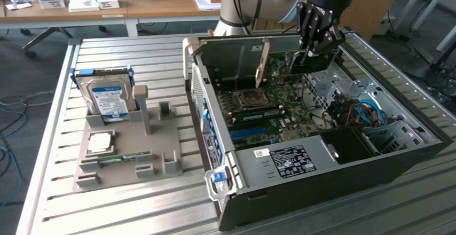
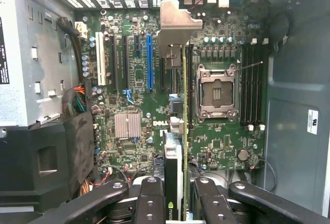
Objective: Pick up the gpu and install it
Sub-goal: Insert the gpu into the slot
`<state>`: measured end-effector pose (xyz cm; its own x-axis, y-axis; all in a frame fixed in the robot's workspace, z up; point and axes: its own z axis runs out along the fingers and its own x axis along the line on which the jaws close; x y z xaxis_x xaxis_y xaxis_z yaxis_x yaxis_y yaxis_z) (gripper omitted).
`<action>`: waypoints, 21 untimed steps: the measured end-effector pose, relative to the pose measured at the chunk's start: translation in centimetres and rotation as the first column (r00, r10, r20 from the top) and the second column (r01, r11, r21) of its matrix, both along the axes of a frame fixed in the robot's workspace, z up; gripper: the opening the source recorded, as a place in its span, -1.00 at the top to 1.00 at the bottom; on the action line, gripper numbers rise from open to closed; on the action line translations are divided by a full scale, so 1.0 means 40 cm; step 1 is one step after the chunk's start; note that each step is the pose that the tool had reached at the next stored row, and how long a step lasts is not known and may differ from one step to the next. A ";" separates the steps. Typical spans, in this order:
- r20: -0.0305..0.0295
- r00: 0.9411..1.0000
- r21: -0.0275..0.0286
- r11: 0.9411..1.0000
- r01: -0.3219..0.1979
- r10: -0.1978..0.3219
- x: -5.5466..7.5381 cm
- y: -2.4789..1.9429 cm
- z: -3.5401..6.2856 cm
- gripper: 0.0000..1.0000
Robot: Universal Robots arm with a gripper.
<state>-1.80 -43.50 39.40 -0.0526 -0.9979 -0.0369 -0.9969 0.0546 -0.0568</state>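
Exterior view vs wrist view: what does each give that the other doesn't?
Exterior: hard drive, RAM stick and silver chip on the gray holder beside the case. Wrist: top-down look at the expansion slots and heatsink. Both: gripper clamping the gpu over the motherboard, CPU socket.

You can log the green circuit-board gpu card [image 2: 184,146] as glossy lacquered board, its silver end bracket [image 2: 175,22] as bare dull metal. Black open computer case [image 1: 306,192]: matt paint outside, raw grey sheet metal inside. Ribbed silver table [image 1: 61,155]: brushed metal, soft sheen. Grey parts stand [image 1: 135,144]: matt plastic.
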 end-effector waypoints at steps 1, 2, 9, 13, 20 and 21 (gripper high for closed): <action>0.000 1.000 0.000 1.000 0.000 0.000 0.000 0.000 0.000 0.46; 0.000 1.000 0.000 1.000 0.000 0.000 0.000 0.000 0.000 0.46; 0.000 1.000 0.001 1.000 0.000 0.000 0.000 0.000 -0.003 0.46; 0.000 1.000 0.001 1.000 0.000 0.000 0.000 0.000 -0.003 0.46; 0.000 1.000 0.001 1.000 0.000 0.000 0.000 -0.004 -0.003 0.46; 0.000 1.000 0.001 1.000 0.000 0.000 0.000 -0.005 -0.003 0.46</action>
